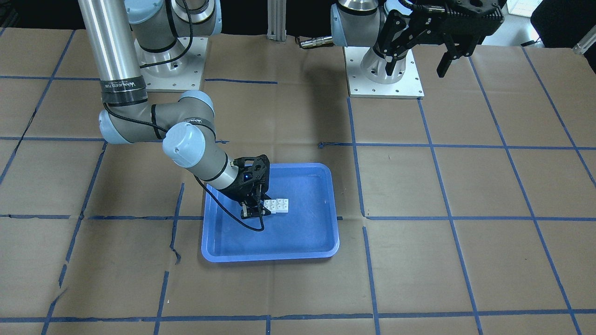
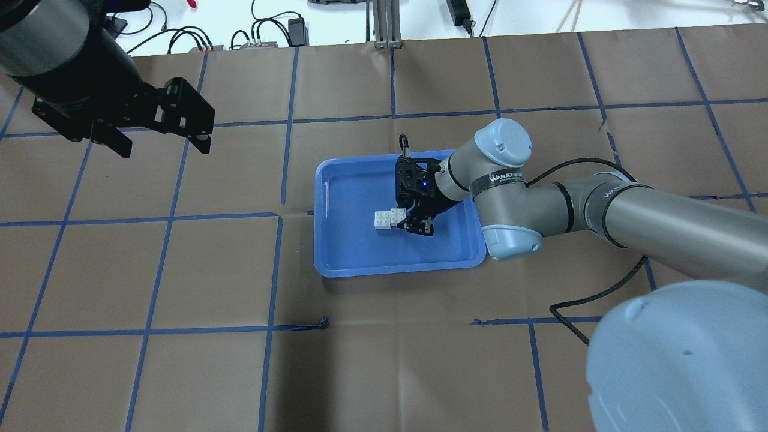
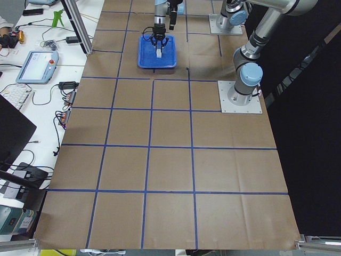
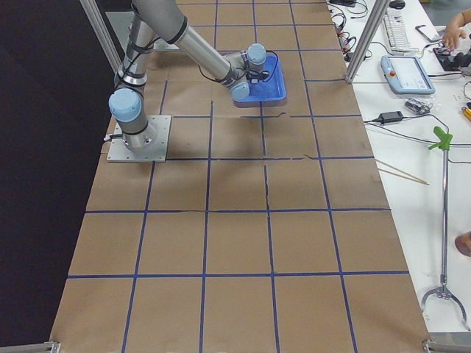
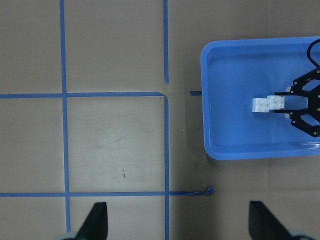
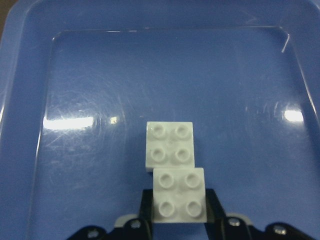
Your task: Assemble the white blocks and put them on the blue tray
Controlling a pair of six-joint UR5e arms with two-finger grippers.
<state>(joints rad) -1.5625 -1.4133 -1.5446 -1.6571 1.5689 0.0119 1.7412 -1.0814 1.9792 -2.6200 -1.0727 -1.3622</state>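
Tip: pinched white blocks (image 6: 172, 162) tight in right gripper (image 6: 179, 207), low in blue tray (image 6: 75, 160); still to let go.

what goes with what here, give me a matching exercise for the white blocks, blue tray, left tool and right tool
Things:
1 white blocks
2 blue tray
3 left tool
4 right tool

States:
A open, raised well away from the tray
B lying on the brown paper
C joined, offset, inside the tray
D closed on one of the blocks

Pairs: 1-C, 2-B, 3-A, 4-D
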